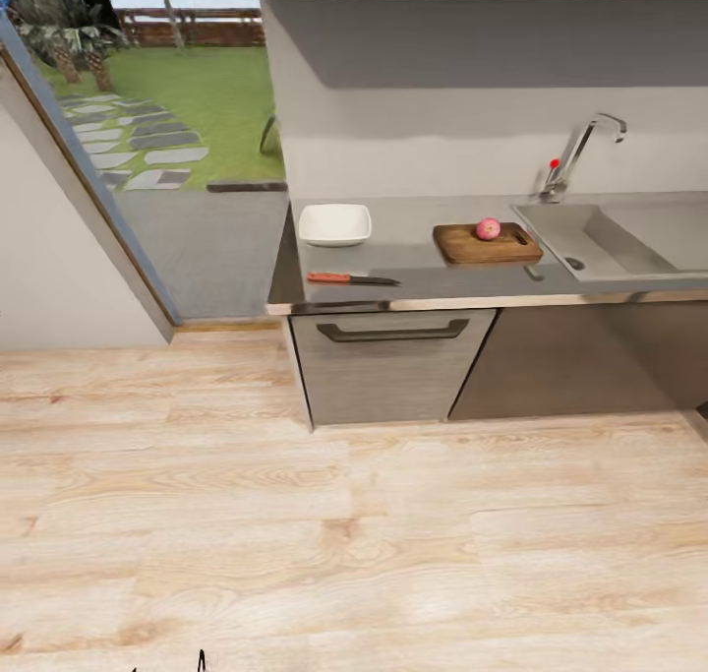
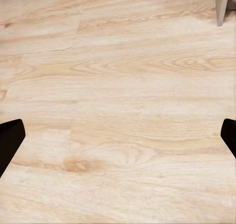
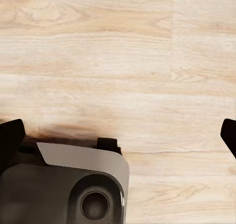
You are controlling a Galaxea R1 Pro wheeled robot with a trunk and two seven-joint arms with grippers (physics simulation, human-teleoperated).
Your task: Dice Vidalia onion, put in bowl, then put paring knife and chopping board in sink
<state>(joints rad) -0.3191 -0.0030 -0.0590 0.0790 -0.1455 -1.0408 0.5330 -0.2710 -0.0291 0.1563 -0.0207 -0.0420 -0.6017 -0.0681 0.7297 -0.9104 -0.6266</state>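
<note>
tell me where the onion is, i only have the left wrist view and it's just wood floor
Observer: The onion sits on the chopping board on the countertop, in the head view.
Operator: so it's out of the sink already, where's the knife
Observer: The paring knife lies near the countertop's front edge, left of the board and apart from it.
Operator: and the bowl
Observer: The bowl stands behind the knife, left of the board, and looks empty.
Operator: what does my right wrist see
Observer: Wood floor too, with part of the robot's dark base below the gripper.
</note>
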